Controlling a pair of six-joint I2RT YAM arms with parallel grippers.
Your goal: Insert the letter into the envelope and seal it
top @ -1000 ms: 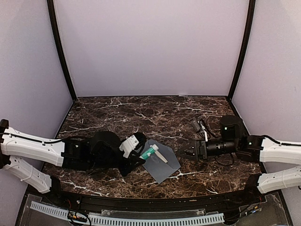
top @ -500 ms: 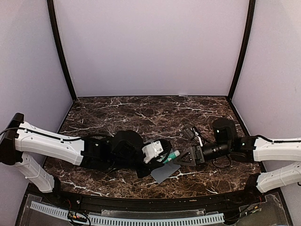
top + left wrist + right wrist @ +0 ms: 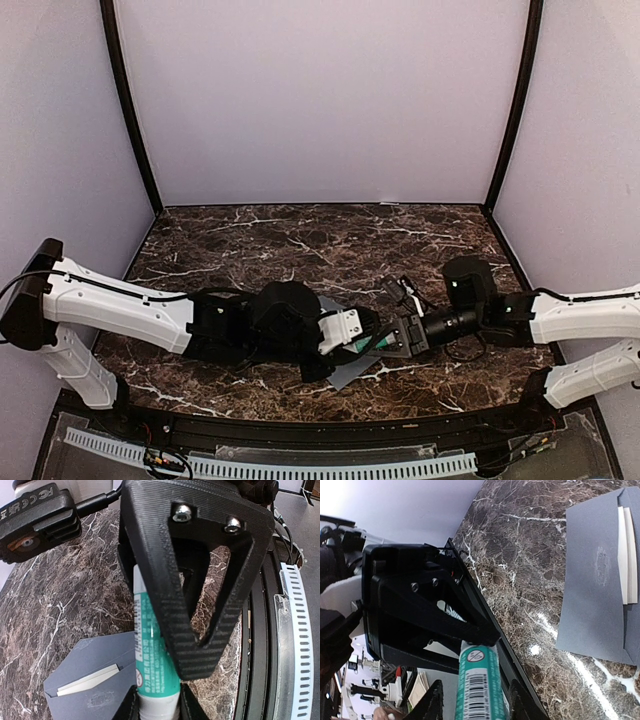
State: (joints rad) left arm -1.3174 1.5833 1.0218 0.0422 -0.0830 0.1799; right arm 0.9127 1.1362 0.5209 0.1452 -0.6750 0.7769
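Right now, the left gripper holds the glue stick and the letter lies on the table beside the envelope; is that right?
Not quite: the letter is tucked inside the envelope, only its cream edge showing, as the left wrist view shows. The left gripper does hold the glue stick.

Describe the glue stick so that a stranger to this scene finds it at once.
Near the front edge of the marble table, the left gripper and right gripper meet above the grey-blue envelope. The glue stick is the short tube between them. Only it has a green printed label; the fingers are black, the envelope flat.
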